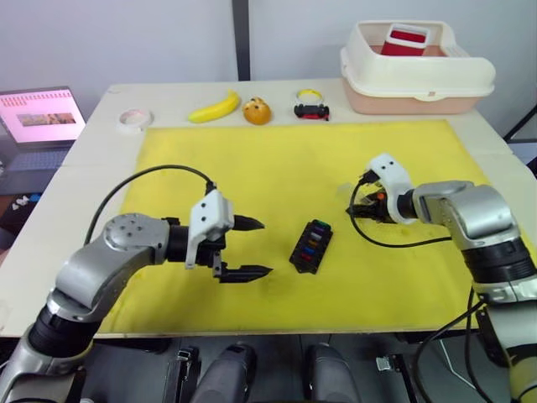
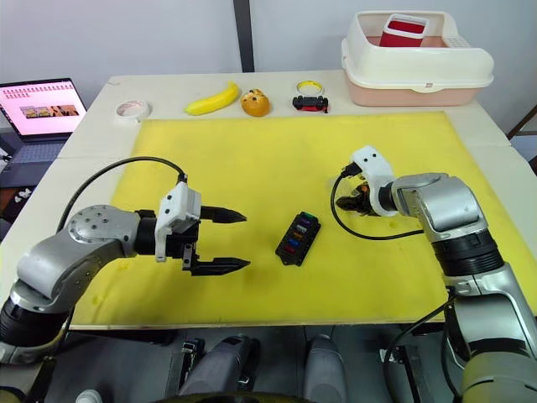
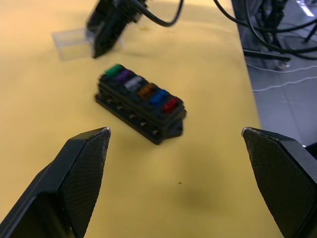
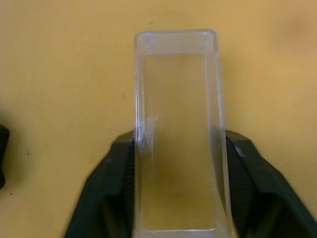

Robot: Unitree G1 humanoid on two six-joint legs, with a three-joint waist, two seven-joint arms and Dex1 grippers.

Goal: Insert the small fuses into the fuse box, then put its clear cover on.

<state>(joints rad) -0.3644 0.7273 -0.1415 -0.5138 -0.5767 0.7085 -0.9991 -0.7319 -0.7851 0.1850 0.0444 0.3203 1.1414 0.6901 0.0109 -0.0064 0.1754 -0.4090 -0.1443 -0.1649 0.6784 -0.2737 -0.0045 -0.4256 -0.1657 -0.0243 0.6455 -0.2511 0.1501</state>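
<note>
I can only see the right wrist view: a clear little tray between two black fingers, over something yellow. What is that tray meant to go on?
Observer: It is the cover for a black fuse box. The box lies on the yellow mat, between the two arms and apart from the cover.
Operator: Is the box ready for it, or is something still missing?
Observer: It looks ready. The left wrist view shows six coloured fuses seated in a row along the top of the box.
</note>
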